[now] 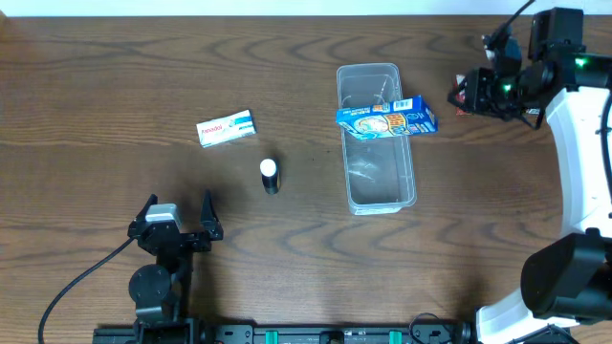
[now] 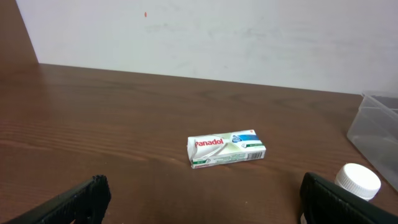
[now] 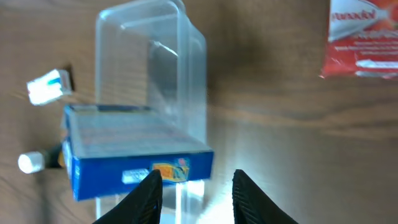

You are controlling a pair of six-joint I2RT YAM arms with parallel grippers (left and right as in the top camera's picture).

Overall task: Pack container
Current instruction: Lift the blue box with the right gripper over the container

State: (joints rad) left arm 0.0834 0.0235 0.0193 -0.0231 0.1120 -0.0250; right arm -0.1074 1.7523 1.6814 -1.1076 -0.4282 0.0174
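Note:
The clear container (image 1: 376,182) stands right of centre, long side running front to back. A blue cardboard box (image 1: 387,118) lies crosswise on its rim, one end sticking out to the right. My right gripper (image 1: 461,96) hovers just right of that box, open, with nothing between its fingers. In the right wrist view the blue box (image 3: 134,152) sits just beyond the fingertips, apart from the right gripper (image 3: 196,180), on the container (image 3: 155,56). My left gripper (image 1: 177,218) stands wide open near the front left. In the left wrist view the left gripper (image 2: 202,199) is also empty.
A white and green Panadol box (image 1: 226,127) lies left of centre, and also shows as the Panadol box (image 2: 226,149). A small dark bottle with a white cap (image 1: 271,175) stands between it and the container. A red Panadol box (image 3: 364,37) lies on the table by the right arm.

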